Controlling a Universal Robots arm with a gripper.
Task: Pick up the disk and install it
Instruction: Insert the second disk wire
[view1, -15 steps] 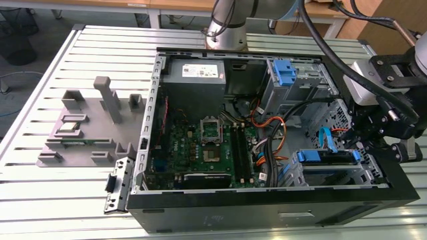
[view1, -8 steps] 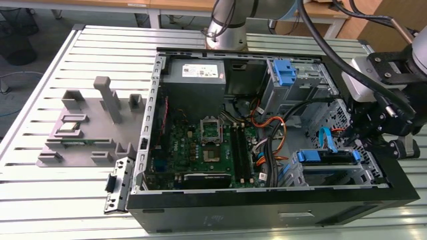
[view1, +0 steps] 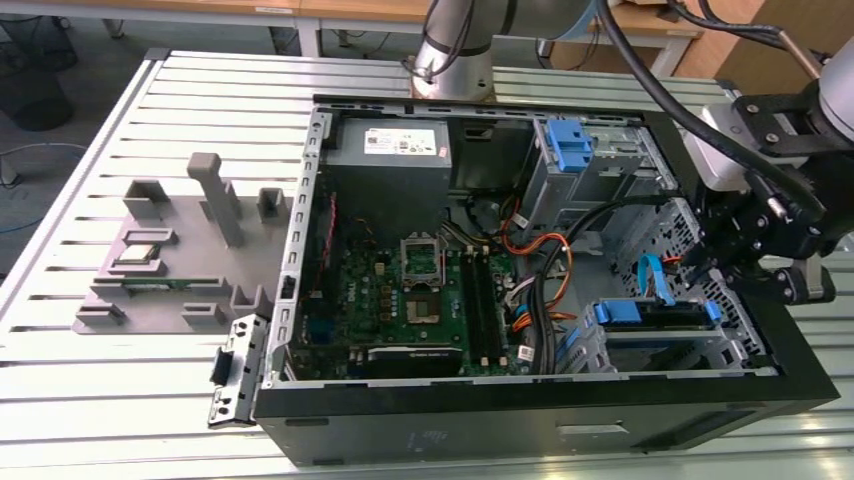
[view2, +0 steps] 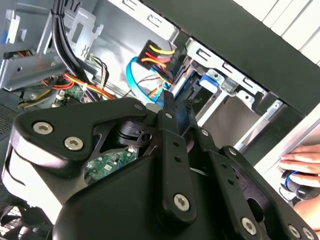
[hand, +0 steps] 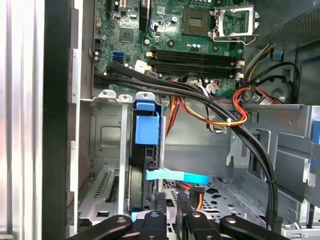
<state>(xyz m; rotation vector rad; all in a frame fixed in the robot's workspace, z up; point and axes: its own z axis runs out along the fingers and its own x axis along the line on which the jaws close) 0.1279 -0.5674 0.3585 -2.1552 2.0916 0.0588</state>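
The disk stands on edge in the drive bay at the corner of the open computer case nearest the exterior view's right, blue bracket tabs at both ends. In the first wrist view the disk shows as a dark edge under its blue bracket. My gripper hangs just above that bay, over the case's side wall. In the first wrist view the gripper sits beside the disk, apart from it. The fingers stand open by a narrow gap with nothing between them. A light-blue cable runs past the disk.
Black and orange cable bundles cross the case near the bay. The motherboard, a grey box with a white sticker and a tall blue latch piece lie farther in. A grey fixture stands on the table. A person's hand rests outside the case.
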